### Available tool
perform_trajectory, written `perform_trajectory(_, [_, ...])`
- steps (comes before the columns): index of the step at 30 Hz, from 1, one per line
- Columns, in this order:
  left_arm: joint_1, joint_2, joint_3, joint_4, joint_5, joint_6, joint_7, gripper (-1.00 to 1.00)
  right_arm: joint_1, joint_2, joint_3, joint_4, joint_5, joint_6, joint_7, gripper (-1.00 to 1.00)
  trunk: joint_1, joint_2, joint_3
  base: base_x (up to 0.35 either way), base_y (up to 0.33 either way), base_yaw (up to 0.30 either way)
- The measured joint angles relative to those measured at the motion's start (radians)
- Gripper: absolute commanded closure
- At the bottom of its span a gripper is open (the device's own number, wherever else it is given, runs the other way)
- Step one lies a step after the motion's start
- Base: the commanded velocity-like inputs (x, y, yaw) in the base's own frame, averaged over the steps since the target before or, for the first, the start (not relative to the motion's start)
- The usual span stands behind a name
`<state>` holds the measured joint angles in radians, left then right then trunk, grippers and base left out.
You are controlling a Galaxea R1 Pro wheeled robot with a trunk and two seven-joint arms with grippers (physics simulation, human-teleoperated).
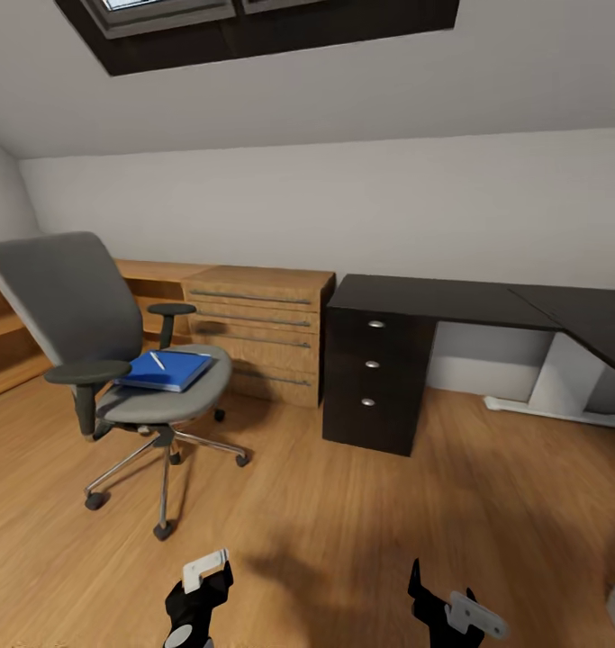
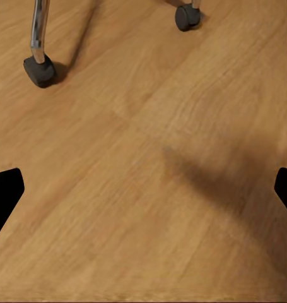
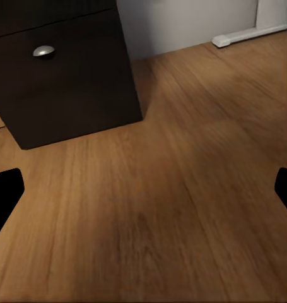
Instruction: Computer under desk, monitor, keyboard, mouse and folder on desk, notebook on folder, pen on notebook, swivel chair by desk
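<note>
head view: unlabelled blue folder (image 1: 167,370)

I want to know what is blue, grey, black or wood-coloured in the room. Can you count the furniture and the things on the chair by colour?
Grey: 1, the swivel chair
Blue: 1, the folder on the chair seat
White-silver: 1, the pen lying on the folder
Black: 1, the desk with its drawer unit
Light wood: 2, the drawer chest and the open shelf unit
Total: 6
</note>
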<state>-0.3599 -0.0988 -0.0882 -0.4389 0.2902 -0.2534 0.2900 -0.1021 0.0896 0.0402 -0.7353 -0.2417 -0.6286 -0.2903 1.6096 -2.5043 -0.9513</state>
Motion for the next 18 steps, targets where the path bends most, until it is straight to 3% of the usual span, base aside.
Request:
perform_trajectory(10, [0.0,-0.001,0.0,0.0,0.0,0.001,0.0,-1.0,0.0,0.0,0.0,0.0,0.0,0.0,0.0,-1.0,0.0,0.0,0.0,-0.285,-0.169,-0.003])
perform_trajectory(18, [0.0,-0.001,0.0,0.0,0.0,0.001,0.0,-1.0,0.0,0.0,0.0,0.0,0.0,0.0,0.0,-1.0,0.0,0.0,0.0,-0.323,-0.082,0.0])
